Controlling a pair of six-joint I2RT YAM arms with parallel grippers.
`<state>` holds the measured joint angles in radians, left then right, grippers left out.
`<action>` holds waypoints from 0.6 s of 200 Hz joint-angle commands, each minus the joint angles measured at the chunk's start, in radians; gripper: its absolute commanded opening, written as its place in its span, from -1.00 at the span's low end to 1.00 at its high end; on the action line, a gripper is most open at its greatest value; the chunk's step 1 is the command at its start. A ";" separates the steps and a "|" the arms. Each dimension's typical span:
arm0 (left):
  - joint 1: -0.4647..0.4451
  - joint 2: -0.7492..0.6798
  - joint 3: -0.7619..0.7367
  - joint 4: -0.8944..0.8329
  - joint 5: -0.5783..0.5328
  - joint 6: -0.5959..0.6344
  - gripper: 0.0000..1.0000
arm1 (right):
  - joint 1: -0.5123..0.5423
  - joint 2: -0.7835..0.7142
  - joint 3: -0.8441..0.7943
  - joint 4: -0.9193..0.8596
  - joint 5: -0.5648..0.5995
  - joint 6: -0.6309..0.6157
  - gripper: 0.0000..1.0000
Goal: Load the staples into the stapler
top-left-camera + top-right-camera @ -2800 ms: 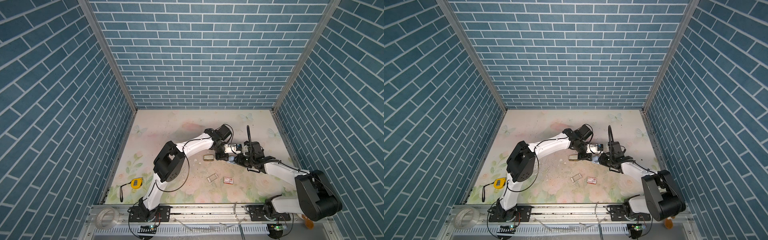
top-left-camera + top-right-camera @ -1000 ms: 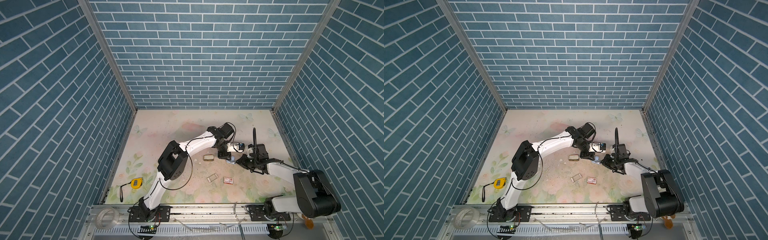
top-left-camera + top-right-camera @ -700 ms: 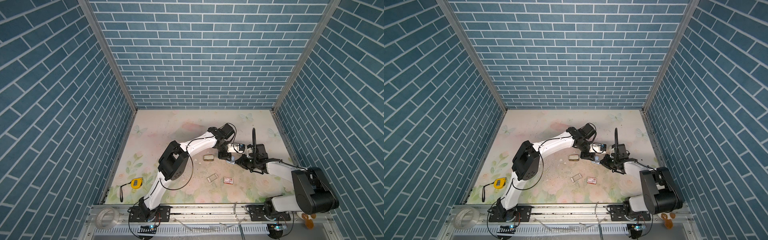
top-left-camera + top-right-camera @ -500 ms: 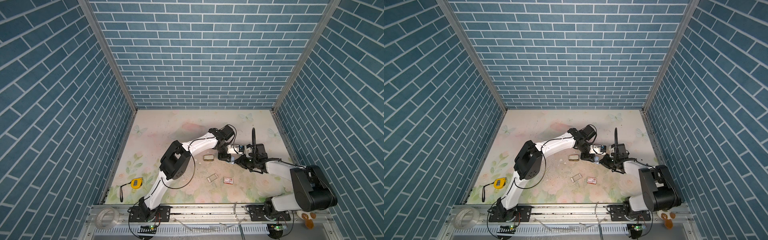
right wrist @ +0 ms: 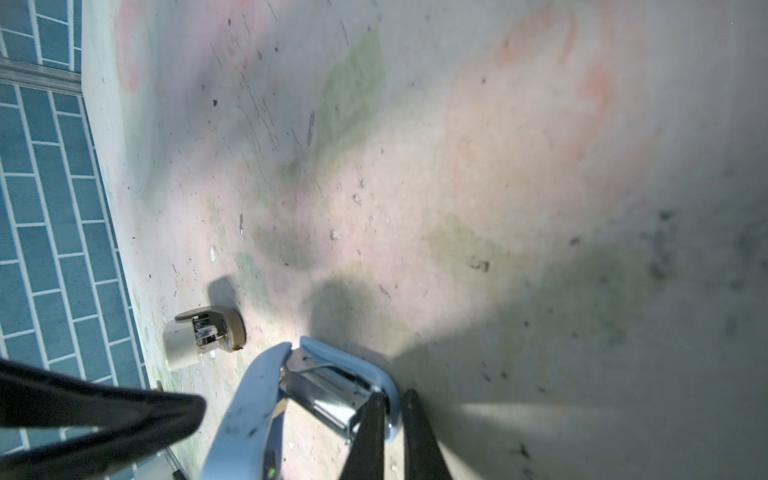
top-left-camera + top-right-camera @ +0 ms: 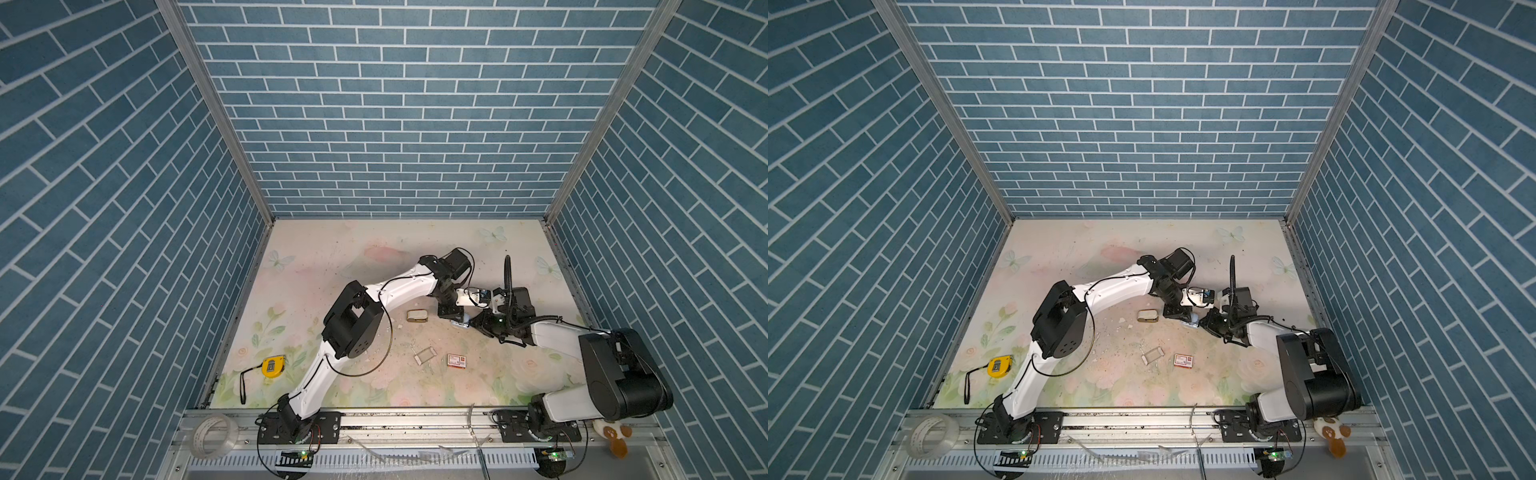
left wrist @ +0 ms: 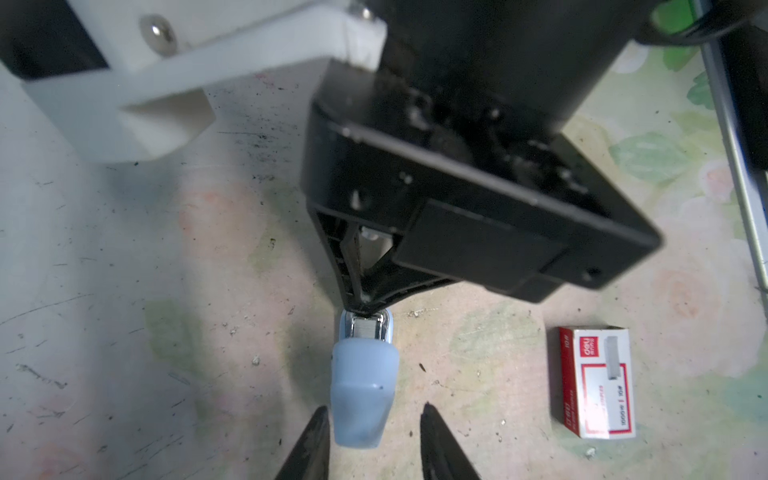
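Shows a pale-blue plastic mini stapler (image 7: 363, 386) lying open on the floral-print table (image 6: 332, 249), between 2 hands set nose to nose. Sets the left hand (image 7: 374, 407) astride the stapler's rear, fingers apart, 1 against the blue shell, 1 just clear; cannot confirm a clamp. Sets the right hand (image 7: 364, 305), fingers pressed together, at the mouth of the chrome magazine (image 5: 328, 386); cannot tell of anything pinched there. Puts the silvery-grey ribbed staples (image 7: 366, 331), apparently, in that magazine, as a small grey block just beneath the right hand.

Step in hand, judged: seating the strip. Steady the base from the rear, push flat and straight along the channel, release only once fully home, then lower the lid. Avoid sideways force, likely to skid so light a body.

Room: beige stapler-like object (image 6: 417, 316) just beside; red-and-white cardboard box (image 6: 456, 360) and clear plastic sleeve (image 6: 424, 355) nearer the front; blue brick-pattern walls (image 6: 415, 124) well apart; open table toward the back for withdrawing.
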<state>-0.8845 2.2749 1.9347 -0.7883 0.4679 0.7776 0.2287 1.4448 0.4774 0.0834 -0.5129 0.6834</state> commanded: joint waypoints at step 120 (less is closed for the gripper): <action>-0.033 0.071 0.056 -0.022 -0.030 0.047 -0.36 | -0.023 0.006 -0.031 0.026 -0.036 0.005 -0.77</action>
<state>-0.9058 2.3230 1.9652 -0.7883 0.4438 0.8055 0.2138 1.4502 0.4671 0.1055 -0.5381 0.6838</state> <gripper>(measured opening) 0.341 0.118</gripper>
